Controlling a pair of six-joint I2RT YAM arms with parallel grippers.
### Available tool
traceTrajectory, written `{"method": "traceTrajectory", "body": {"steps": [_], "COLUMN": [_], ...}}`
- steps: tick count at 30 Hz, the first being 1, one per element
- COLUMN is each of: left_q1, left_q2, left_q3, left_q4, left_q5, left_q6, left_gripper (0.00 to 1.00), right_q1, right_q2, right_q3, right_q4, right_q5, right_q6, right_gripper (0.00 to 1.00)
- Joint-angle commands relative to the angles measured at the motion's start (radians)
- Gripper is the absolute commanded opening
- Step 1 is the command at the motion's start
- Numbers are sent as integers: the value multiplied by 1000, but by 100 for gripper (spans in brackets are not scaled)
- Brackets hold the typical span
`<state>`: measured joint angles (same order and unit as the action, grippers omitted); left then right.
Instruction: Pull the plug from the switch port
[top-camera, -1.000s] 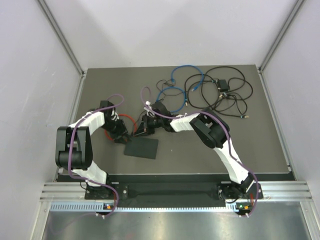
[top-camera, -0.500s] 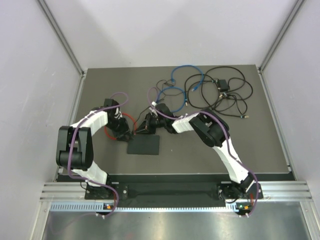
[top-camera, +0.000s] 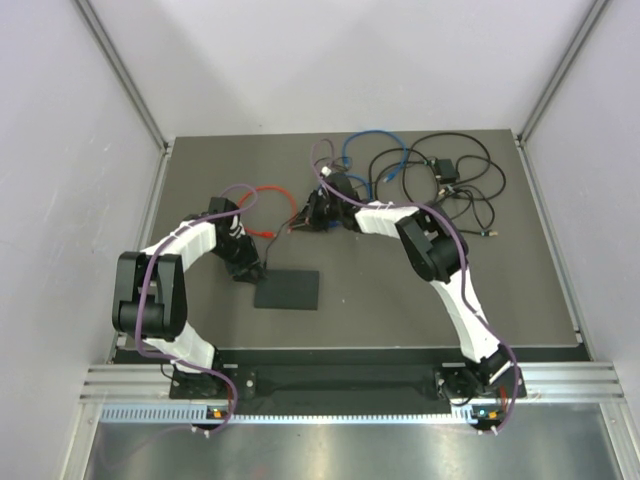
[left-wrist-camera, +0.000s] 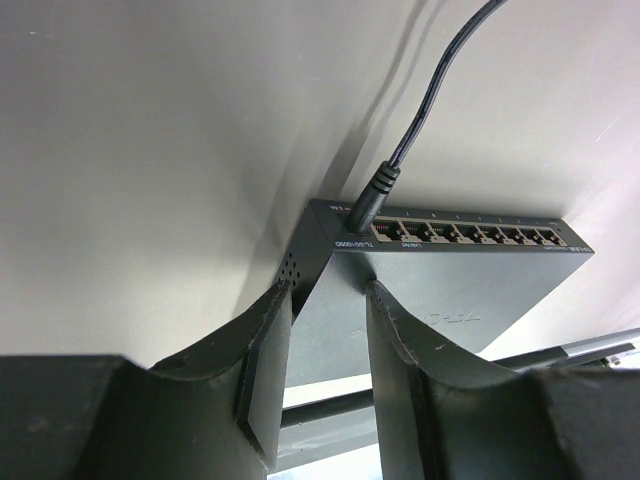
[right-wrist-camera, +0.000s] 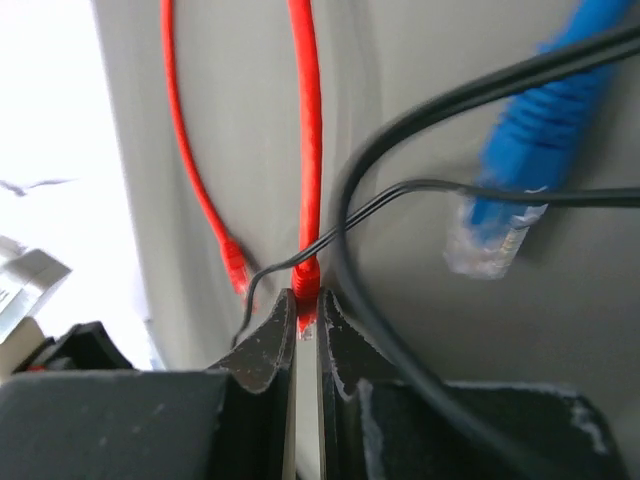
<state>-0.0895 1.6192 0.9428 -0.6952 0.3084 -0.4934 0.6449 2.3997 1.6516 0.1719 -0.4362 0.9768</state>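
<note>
Already the red plug (right-wrist-camera: 305, 285) hangs clear beyond the switch (left-wrist-camera: 440, 290), its ports (left-wrist-camera: 460, 233) looking empty. Right jaws clamped on the plug; left jaws pinch the switch's corner. Risk: thin black lead (right-wrist-camera: 430, 185) beside right jaws snags, dragging switch loose.

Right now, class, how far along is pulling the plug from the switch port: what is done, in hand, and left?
Done: the red plug is out of the switch; its port row looks empty. In hand: the right gripper pinches the plug, the left gripper clamps the switch's corner. Left: likely only letting go. A black power lead sits in its own jack.
</note>
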Motion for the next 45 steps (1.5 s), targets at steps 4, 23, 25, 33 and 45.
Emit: {"method": "traceTrajectory", "body": {"steps": [4, 23, 25, 33, 45], "left_q1": [-27, 23, 43, 76, 76], "left_q2": [15, -93, -102, -62, -41], "left_q3": [-18, -24, -38, -44, -75], "left_q4": [-53, -70, -55, -1, 26], "left_q5": [-28, 4, 11, 78, 101], "left_q6": [30, -16, -19, -4, -11], "left_gripper": [41, 46, 46, 44, 43], "right_q1": [-128, 38, 65, 128, 177], "right_q2": [-11, -119, -70, 72, 108], "right_q3": [224, 252, 295, 376, 332], "right_q4": [-495, -609, -586, -439, -381], "right_q5": [-33, -238, -269, -343, -323], "right_q6": [-369, -438, -411, -276, -224], "right_gripper": [21, 52, 52, 52, 40]}}
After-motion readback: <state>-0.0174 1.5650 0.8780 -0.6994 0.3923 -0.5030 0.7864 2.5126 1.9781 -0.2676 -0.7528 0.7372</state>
